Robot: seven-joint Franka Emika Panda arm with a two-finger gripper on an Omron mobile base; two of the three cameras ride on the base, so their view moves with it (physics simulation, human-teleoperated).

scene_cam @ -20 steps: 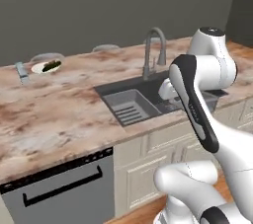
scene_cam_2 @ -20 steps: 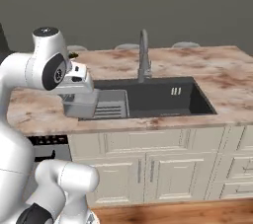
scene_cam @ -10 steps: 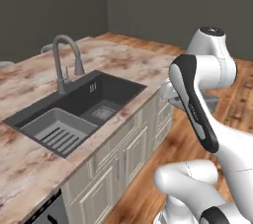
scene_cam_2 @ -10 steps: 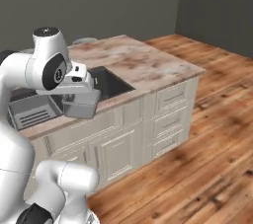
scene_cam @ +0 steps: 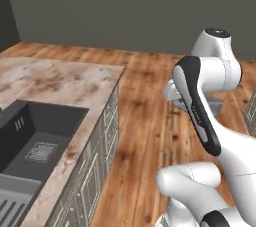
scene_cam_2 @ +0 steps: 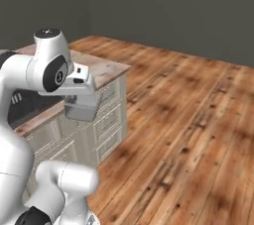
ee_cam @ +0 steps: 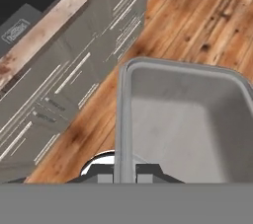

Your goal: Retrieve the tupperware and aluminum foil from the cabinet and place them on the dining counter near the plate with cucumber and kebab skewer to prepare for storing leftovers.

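I hold a grey rectangular tupperware [ee_cam: 188, 119], open side toward the hand camera. My gripper [ee_cam: 125, 173] is shut on its near left wall, one finger on each side. In the right base view the tupperware [scene_cam_2: 82, 109] hangs under the hand, beside the end of the dining counter [scene_cam_2: 101, 68]. In the left base view the tupperware [scene_cam: 214, 105] peeks out behind my forearm, over the floor. The pink-brown marbled dining counter [scene_cam: 55, 78] with its dark sink [scene_cam: 35, 131] lies to the left. The aluminum foil, cabinet and plate are out of view.
Wide wooden floor [scene_cam_2: 188, 120] stretches to the right and ahead, up to a dark grey wall [scene_cam: 125, 6]. White drawer fronts [scene_cam_2: 106, 120] with metal handles run under the counter's end, close to the held container.
The whole picture has swung: the base has turned right, so counter and sink slid off to the left and the faucet left view. The tupperware stays gripped.
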